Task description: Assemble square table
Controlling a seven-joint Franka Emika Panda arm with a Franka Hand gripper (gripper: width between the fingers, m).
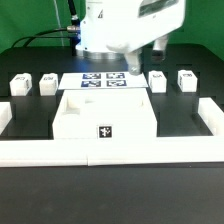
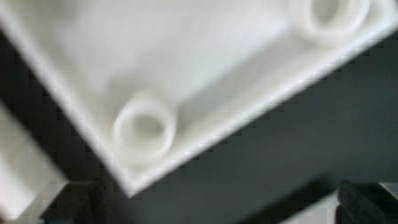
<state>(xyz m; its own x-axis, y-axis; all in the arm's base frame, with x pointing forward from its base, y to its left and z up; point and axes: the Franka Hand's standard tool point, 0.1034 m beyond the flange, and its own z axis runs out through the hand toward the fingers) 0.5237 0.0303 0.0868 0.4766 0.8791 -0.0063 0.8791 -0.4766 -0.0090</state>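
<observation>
Slab (image 1: pixel 105 108) of the square table lies flat at the middle of the black bench (image 1: pixel 30 122) in the exterior view. Its small black-and-white tag (image 1: pixel 105 131) sits on the edge facing 6 o'clock. Four legs (image 1: pixel 47 82) stand loose on the bench, apart from the slab: two toward 10 o'clock of it and two toward 2 o'clock. The marker board (image 1: pixel 103 80) lies just past the slab at 12 o'clock; whether the two touch I cannot tell. White rails (image 1: pixel 35 150) border the bench at 9, 6 and 3 o'clock. The arm (image 1: pixel 130 28) hangs over the marker board, between 12 and 1 o'clock of the slab.

In the wrist view the gripper (image 2: pixel 214 205) is spread wide and holds nothing. Its dark fingertips (image 2: pixel 63 205) stand far apart, with a corner of the slab and dark bench between them. One corner of the slab fills much of that view, blurred, with two round sockets (image 2: pixel 143 127) showing along its edge.
</observation>
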